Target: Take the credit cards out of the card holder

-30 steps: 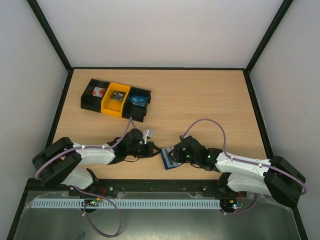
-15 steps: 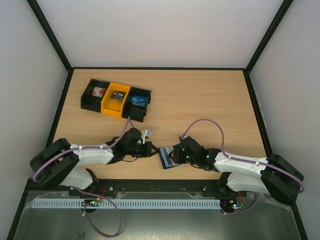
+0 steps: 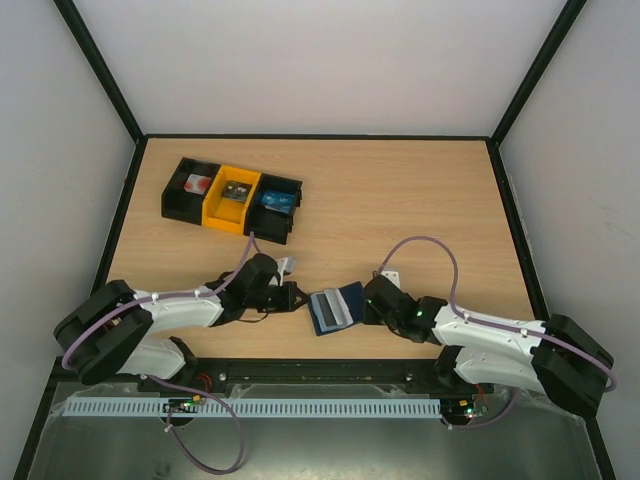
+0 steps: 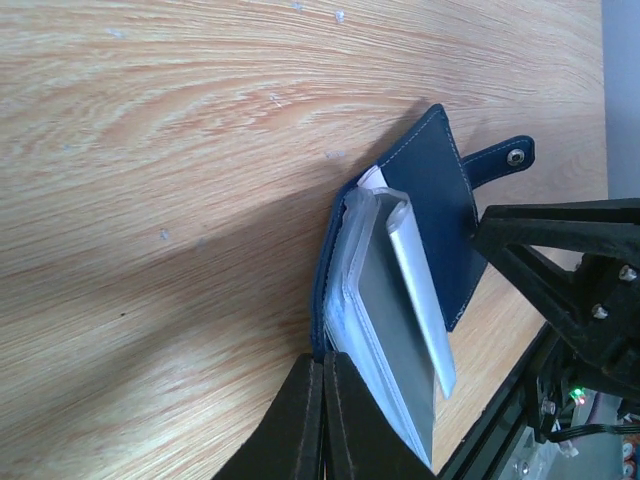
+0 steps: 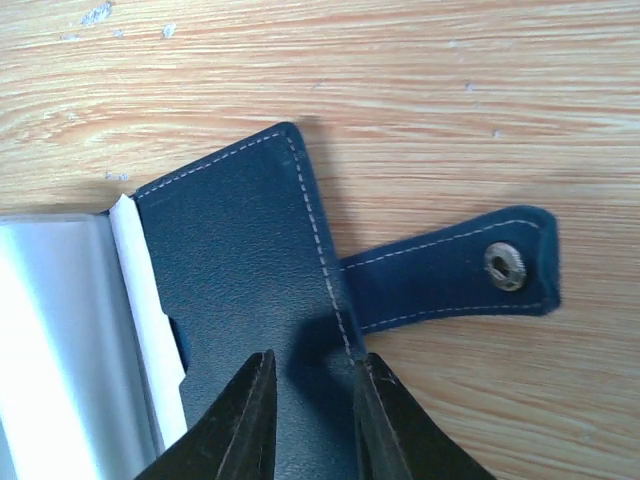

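Note:
The card holder (image 3: 335, 306), dark blue with white stitching, lies spread open on the table between both arms. My left gripper (image 3: 300, 298) is shut on its left edge (image 4: 322, 340). From there the clear sleeves fan upward. My right gripper (image 3: 368, 300) hovers over the right-hand flap (image 5: 240, 270), its jaws narrowly apart (image 5: 310, 400) with the stitched edge showing between them. The snap strap (image 5: 450, 275) sticks out to the right on the wood. A white card edge (image 5: 145, 300) shows beside the flap.
A row of bins stands at the back left: a black one (image 3: 190, 185) with a red-and-white item, a yellow one (image 3: 232, 197) and another black one (image 3: 276, 205). The table's near edge (image 3: 330, 362) runs just in front of the card holder.
The card holder now lies spread open and in plain view. My right gripper has drawn back to the right onto its flap with narrower jaws. The left gripper shifted slightly left.

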